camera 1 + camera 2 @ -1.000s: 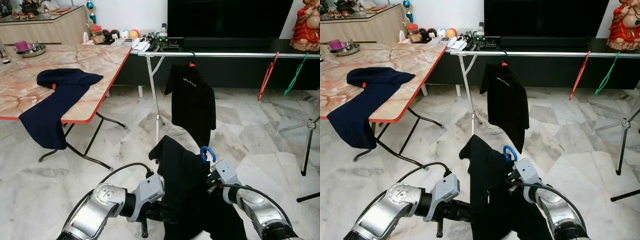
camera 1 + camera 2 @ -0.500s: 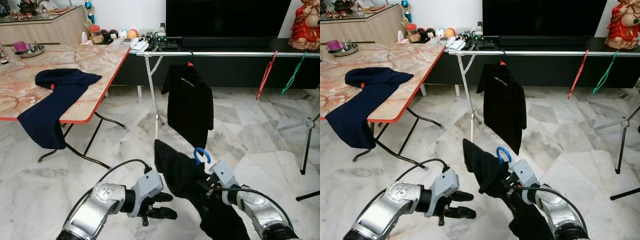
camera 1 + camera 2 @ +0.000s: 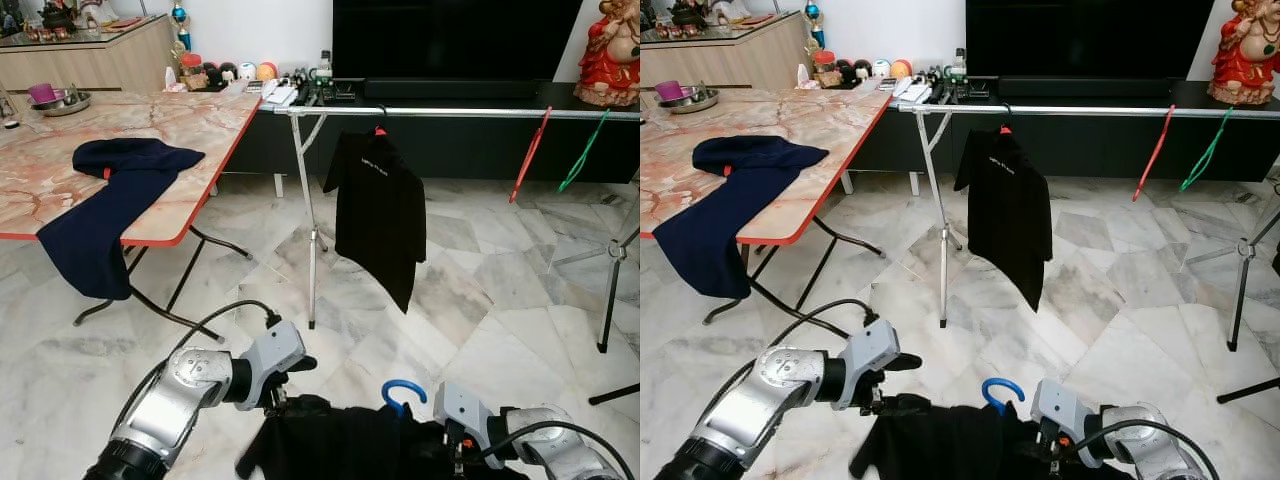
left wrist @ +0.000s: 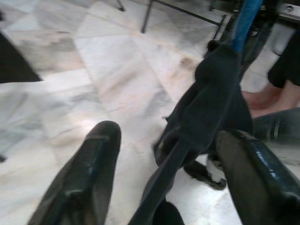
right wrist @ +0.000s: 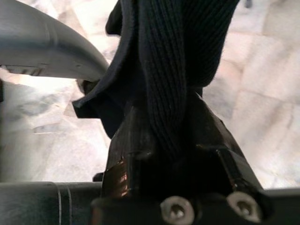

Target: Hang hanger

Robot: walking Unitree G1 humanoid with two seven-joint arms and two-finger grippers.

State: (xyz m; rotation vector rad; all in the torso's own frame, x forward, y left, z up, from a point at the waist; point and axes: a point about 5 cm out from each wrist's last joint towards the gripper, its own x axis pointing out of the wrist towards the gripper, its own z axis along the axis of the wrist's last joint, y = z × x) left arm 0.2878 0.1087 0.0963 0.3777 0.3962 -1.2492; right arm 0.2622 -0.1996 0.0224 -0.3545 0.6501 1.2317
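Blue hanger (image 3: 403, 391) with dark garment (image 3: 340, 445), held low and near, pinched by right gripper (image 5: 161, 140) (left gripper (image 4: 164, 183) spread beside it); not yet on far rail (image 3: 450, 112): carry and hooking remain.

Head stereo pair: looks forward and down over the marble floor (image 3: 480, 300) toward the clothes rail (image 3: 450, 112). Wrist cameras: close along each gripper's fingers, sharing the black garment (image 4: 211, 93).

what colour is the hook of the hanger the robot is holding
Blue. The hanger hook curves up above the black garment, clearest in the left eye view.
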